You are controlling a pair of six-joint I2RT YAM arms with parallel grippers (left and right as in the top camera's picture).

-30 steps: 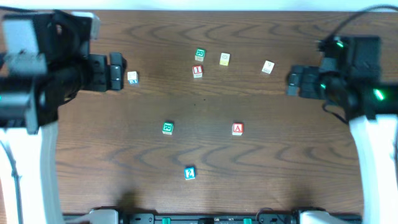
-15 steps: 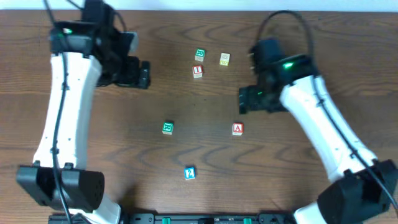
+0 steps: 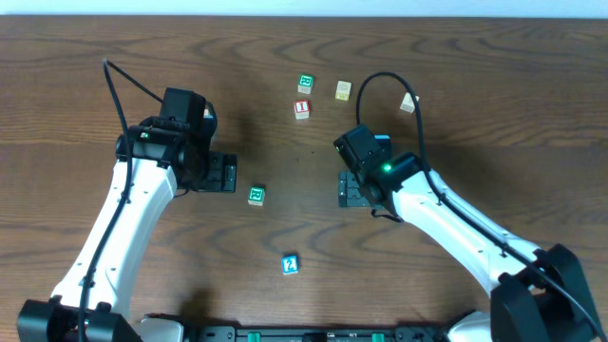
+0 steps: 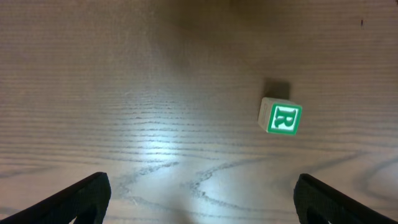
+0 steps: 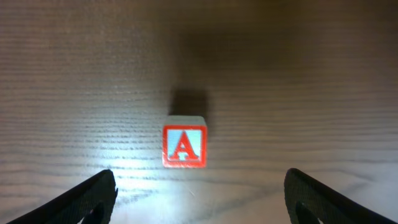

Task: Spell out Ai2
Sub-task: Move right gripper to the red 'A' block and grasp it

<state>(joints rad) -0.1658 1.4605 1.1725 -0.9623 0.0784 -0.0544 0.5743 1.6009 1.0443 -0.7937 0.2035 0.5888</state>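
A cube (image 5: 184, 147) sits centred before right end effector (image 5: 198, 191) (jaws apart).

My right fingers (image 5: 87, 200) look matt black plastic; the table (image 5: 323, 87) is grained, faintly glossy wood; the A cube (image 5: 184, 147) smooth-painted

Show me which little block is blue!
The block with the white 2, alone at the bottom of the overhead view. The R block is green, the I block red.

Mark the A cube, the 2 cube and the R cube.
A cube (image 5: 184, 147): right wrist view, centre of its top face, on the red letter.
2 cube (image 3: 291, 264): overhead view, centre of its blue top face.
R cube (image 4: 285, 119): left wrist view, on the green lettered face.
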